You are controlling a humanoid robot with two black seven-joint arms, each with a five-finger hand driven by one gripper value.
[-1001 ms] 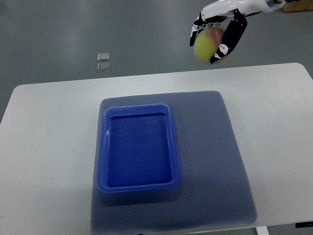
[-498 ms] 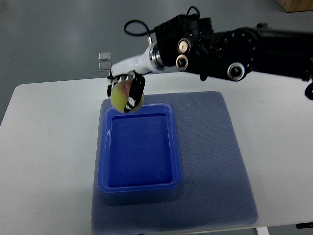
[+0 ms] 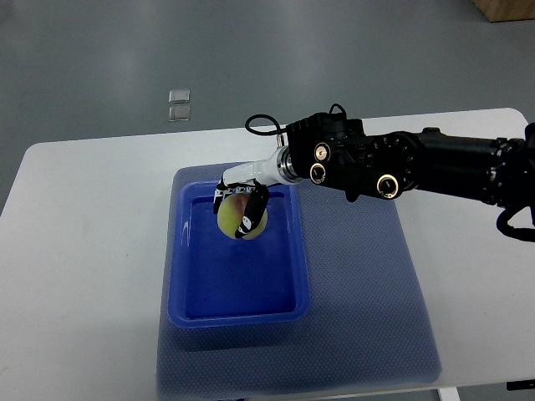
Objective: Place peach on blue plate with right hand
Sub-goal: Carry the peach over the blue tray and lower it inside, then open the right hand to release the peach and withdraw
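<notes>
Right robot hand closed around round yellow-green peach with red blush, hovering over far part of deep blue rectangular plastic plate, on grey textured mat atop white desk. Plate floor directly beneath peach; whether touching, unclear.

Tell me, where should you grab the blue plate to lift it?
By the raised rim of the plate, probably at its left long side, coming from the left. It is a shallow tray with upright walls, and the right hand holding the peach crowds the far end.
</notes>
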